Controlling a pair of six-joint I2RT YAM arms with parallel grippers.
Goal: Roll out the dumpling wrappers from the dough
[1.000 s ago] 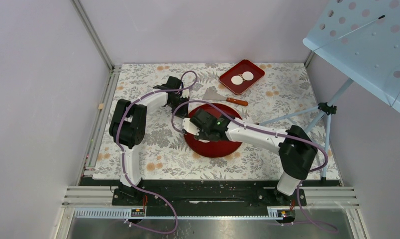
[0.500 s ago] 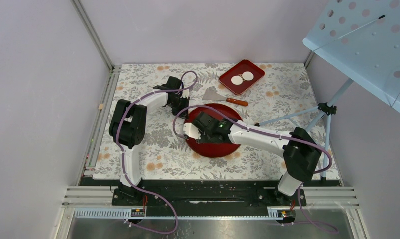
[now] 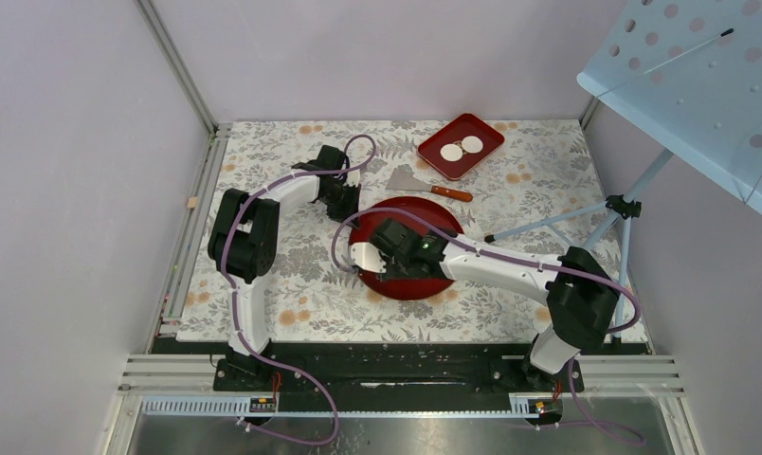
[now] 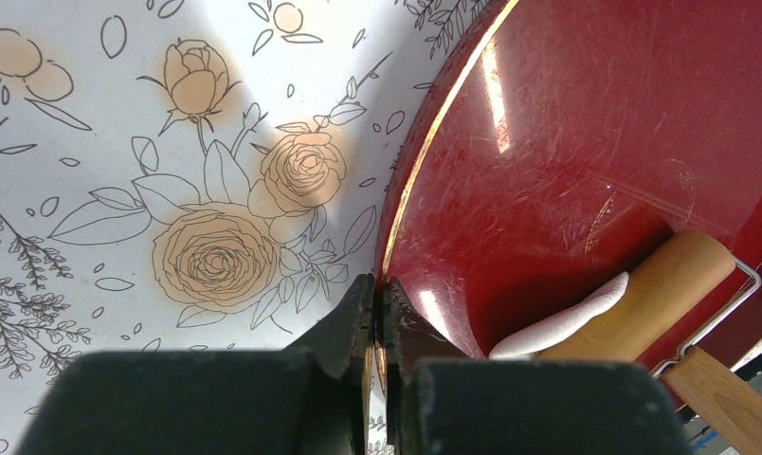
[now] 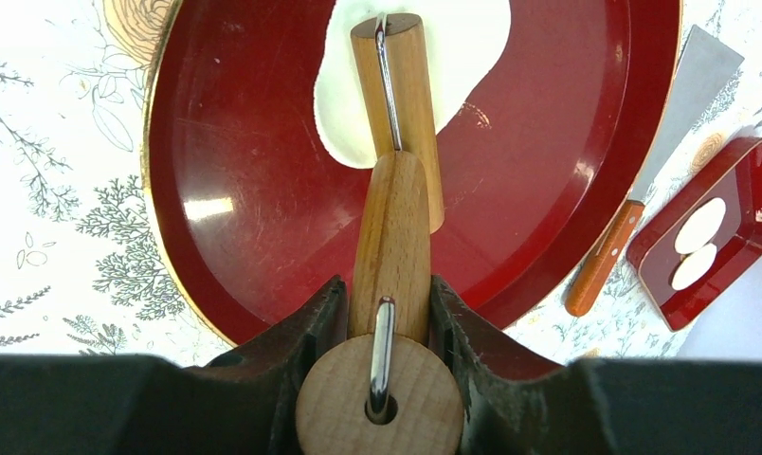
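The dough (image 5: 472, 57) lies as a flattened white patch on the round red plate (image 5: 254, 171). My right gripper (image 5: 387, 303) is shut on the handle of a wooden roller (image 5: 396, 104), whose barrel rests on the dough's near edge. In the top view the right gripper (image 3: 389, 254) hangs over the plate (image 3: 432, 216) and hides the dough. My left gripper (image 4: 377, 294) is shut on the plate's rim at its far left (image 3: 347, 205). Its view shows the dough (image 4: 562, 320) under the roller (image 4: 652, 289). Two dumpling wrappers (image 3: 451, 152) (image 3: 472, 144) lie in a small red tray (image 3: 462, 128).
A metal scraper (image 3: 410, 180) with a wooden handle lies between the plate and the small tray. A blue perforated board (image 3: 699, 76) on a stand overhangs the right side, and its legs (image 3: 548, 223) reach onto the flowered mat. Walls enclose the left and back.
My right arm has drawn the roller toward the near side of the plate. The left gripper has stayed on the rim.
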